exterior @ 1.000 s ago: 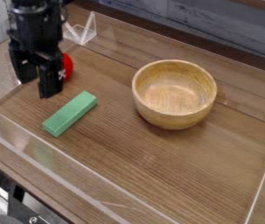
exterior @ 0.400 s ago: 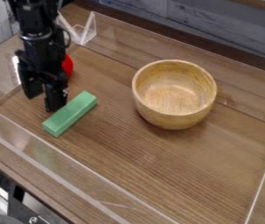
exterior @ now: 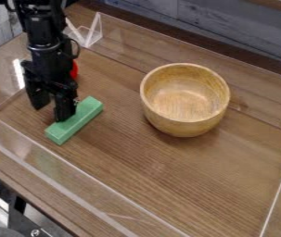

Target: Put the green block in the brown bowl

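Note:
The green block (exterior: 78, 121), a flat light green bar, lies on the wooden table at the left, angled from lower left to upper right. My black gripper (exterior: 56, 108) hangs over the block's upper left side with its fingers apart, open and holding nothing; its tips overlap the block's edge in this view, and I cannot tell whether they touch it. The brown bowl (exterior: 185, 99), round and light tan with thick walls, stands upright and empty to the right of the block, well apart from the gripper.
A red toy (exterior: 70, 67) peeks out behind the arm at the upper left. Low clear plastic walls (exterior: 168, 205) ring the wooden table (exterior: 217, 176). A grey wall runs along the back.
The gripper has moved down and to the right, from beside the red toy onto the green block's upper left side. Block and bowl have not moved.

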Robot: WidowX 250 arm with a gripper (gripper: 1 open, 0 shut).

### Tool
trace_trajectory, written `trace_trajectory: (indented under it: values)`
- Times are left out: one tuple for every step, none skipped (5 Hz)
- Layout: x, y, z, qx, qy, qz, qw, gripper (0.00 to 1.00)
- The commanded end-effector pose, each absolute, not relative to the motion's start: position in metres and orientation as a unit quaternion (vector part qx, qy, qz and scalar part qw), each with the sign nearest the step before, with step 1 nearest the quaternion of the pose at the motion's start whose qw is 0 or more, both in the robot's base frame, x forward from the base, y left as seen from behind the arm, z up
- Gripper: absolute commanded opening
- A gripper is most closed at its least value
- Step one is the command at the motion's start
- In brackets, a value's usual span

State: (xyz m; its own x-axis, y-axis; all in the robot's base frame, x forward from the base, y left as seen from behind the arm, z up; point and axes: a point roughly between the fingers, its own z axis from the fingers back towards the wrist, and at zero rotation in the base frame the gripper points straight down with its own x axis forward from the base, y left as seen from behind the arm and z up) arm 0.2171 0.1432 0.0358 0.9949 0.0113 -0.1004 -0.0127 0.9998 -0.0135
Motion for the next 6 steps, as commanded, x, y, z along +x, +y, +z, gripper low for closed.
trace_trajectory:
  values:
    - [0.230,0.145,0.050,0.003,0.030,0.010,0.999,1.00]
    - [0.237,0.142,0.037,0.004,0.031,-0.006,0.999,1.00]
    - [0.242,0.139,0.026,0.004,0.033,-0.023,0.999,1.00]
    - [0.239,0.133,0.026,0.005,0.036,-0.048,0.998,1.00]
    - [0.236,0.126,0.027,0.004,0.040,-0.070,0.997,1.00]
    - [0.233,0.127,0.028,0.000,0.043,-0.080,0.996,1.00]
